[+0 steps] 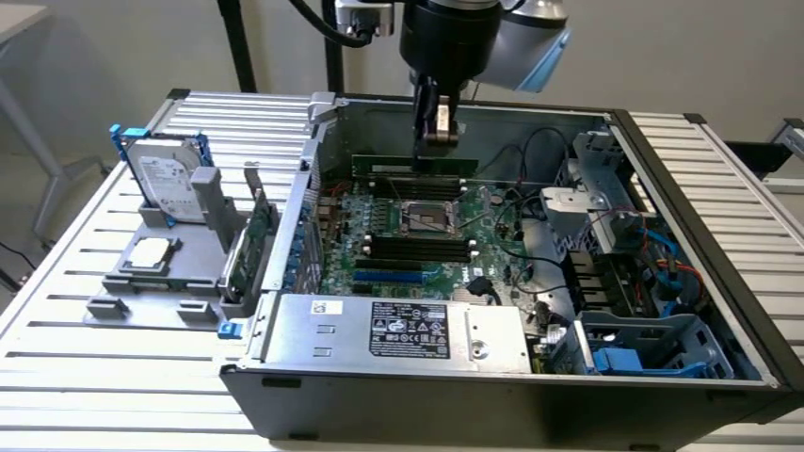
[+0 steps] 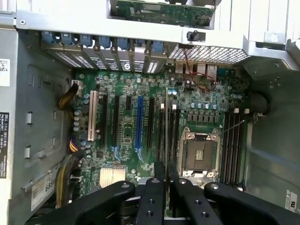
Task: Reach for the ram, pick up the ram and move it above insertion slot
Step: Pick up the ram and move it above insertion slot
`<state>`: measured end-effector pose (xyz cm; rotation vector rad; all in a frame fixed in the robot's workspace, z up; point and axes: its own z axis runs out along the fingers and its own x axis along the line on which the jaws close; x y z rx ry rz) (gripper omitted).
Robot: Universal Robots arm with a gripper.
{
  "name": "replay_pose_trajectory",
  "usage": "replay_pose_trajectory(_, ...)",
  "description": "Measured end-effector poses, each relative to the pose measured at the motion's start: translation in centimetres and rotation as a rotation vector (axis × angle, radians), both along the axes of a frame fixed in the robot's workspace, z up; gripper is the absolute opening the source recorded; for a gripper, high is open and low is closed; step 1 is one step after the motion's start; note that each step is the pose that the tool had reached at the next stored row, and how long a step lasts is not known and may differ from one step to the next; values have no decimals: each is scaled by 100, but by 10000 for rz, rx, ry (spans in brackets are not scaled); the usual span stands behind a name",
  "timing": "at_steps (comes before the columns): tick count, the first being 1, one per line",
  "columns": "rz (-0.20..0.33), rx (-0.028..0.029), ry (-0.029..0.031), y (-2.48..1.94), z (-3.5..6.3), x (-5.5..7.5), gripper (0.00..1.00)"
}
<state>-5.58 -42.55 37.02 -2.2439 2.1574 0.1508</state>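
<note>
The ram (image 1: 415, 166) is a long thin green stick hanging level inside the open computer case (image 1: 703, 160), above the motherboard (image 1: 390, 273) just behind the CPU socket (image 1: 434, 215). My gripper (image 1: 438, 141) comes down from above and is shut on the stick's upper edge. In the wrist view the ram (image 2: 166, 122) is seen edge-on as a thin line running out from between the black fingers (image 2: 152, 197), over the dark memory slots (image 2: 172, 133) beside the CPU socket (image 2: 199, 154). The gripper (image 2: 166, 171) stays closed around it.
Outside the case, on the exterior view's left, a grey holder (image 1: 151, 273) carries the silver hard drive in its blue frame (image 1: 169, 179) and the taller green expansion card (image 1: 260, 235). The power supply (image 1: 402, 325), cables (image 1: 528, 226) and drive cage (image 1: 653, 344) crowd the case.
</note>
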Motion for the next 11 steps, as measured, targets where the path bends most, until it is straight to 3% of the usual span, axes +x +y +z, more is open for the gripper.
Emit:
replay_pose_trajectory(6, -48, 0, 0, 152, -56, 0, 14)
replay_pose_trajectory(8, -78, -2, 1, 181, -58, 0, 14)
replay_pose_trajectory(11, -80, -1, 0, 182, -58, 1, 14)
